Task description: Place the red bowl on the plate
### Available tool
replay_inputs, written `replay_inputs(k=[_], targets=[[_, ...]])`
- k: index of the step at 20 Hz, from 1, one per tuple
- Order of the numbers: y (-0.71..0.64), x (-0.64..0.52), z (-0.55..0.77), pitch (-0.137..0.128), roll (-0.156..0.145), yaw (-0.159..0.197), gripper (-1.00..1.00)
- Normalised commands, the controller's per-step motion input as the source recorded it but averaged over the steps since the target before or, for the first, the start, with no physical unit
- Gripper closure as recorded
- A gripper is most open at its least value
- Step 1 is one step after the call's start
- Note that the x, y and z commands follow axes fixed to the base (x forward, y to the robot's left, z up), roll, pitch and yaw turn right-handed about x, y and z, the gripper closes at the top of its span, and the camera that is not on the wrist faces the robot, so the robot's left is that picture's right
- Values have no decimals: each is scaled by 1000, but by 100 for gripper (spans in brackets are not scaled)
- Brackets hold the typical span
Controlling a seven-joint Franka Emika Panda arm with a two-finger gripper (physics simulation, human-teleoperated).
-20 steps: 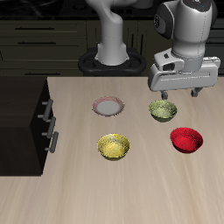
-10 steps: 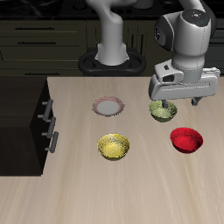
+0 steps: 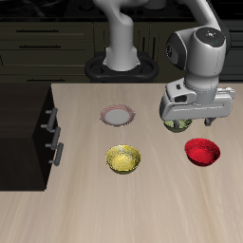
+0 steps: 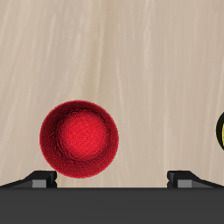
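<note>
The red bowl (image 3: 202,151) is glossy and round and sits on the table near the front, with nothing in it. In the wrist view the red bowl (image 4: 79,140) lies just ahead of the fingers, off toward one fingertip (image 4: 41,178). My gripper (image 3: 193,123) hovers open above the table, just behind the red bowl and apart from it, with nothing held. In the wrist view the gripper (image 4: 112,178) shows both fingers spread wide. The plate (image 3: 116,116), white-grey with a pinkish rim, lies farther back across the table.
A green bowl (image 3: 174,121) is mostly hidden behind the gripper. A yellow bowl (image 3: 123,158) sits in front of the plate, and its edge (image 4: 221,131) shows in the wrist view. A black cabinet (image 3: 28,133) stands at the table's side.
The gripper has come down and moved toward the table's front, now covering most of the green bowl and closer to the red bowl. The bowls and plate have not moved.
</note>
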Motion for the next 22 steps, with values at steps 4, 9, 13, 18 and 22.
replay_inputs(k=[4,9,13,18,22], targets=[[31,-7,-450,20,9,-19,-100],[2,-59,-406,17,-9,-48,-100],[9,-49,-247,27,5,-35,-100],[-8,-39,-245,15,-17,-8,-100],[82,-36,-300,48,16,-3,-100]])
